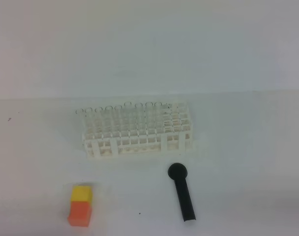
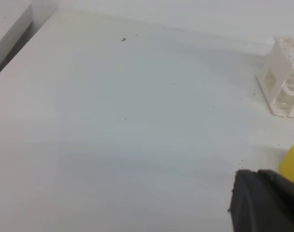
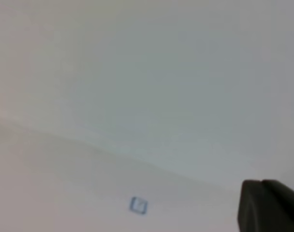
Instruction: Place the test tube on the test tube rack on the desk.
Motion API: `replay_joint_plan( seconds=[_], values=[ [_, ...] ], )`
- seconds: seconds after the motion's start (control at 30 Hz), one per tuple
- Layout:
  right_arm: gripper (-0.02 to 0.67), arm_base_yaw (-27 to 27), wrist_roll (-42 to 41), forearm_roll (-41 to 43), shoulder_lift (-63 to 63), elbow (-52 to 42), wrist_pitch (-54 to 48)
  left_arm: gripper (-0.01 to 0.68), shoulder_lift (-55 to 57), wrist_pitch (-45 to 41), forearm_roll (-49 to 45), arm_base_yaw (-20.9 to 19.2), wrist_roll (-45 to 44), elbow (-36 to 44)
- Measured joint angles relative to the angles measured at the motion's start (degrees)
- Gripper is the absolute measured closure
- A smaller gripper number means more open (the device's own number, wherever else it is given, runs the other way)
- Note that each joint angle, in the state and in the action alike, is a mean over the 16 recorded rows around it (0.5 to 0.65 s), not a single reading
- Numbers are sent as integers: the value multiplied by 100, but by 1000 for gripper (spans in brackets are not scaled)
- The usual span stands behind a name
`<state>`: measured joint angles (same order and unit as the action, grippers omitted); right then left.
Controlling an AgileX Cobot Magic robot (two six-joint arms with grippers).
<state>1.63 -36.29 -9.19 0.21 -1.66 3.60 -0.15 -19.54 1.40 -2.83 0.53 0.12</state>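
The white test tube rack (image 1: 138,132) stands on the desk (image 1: 41,162) at mid-view. Several clear round rims (image 1: 139,105) show along its back row, like glass tubes standing in the holes. I see no test tube lying loose on the desk. Neither gripper shows in the exterior view. In the left wrist view one black finger (image 2: 265,203) shows at the bottom right, with the rack's end (image 2: 285,77) far off at the right edge. In the right wrist view one black finger (image 3: 270,208) shows at the bottom right over bare desk. Neither view shows how the jaws stand.
A black round-headed scoop (image 1: 182,191) lies in front of the rack's right end. An orange-and-yellow block (image 1: 80,204) stands at the front left; its yellow part shows in the left wrist view (image 2: 292,162). A small blue mark (image 3: 138,205) lies on the desk at right.
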Motion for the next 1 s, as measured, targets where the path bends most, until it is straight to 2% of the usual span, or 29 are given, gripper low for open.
replay_joint_plan(
  seconds=[0.2,0.33,0.6,1.0],
  values=[
    [650,2,1828,426,-64,0,-1049,674,0,0,0,0,0,0],
    [650,1,2485,440,-81,3,-1656,674,0,0,0,0,0,0],
    [650,-4,2748,319,-88,14,-2290,674,0,0,0,0,0,0],
    [650,-10,2775,316,-88,29,-2396,674,0,0,0,0,0,0]
  ],
)
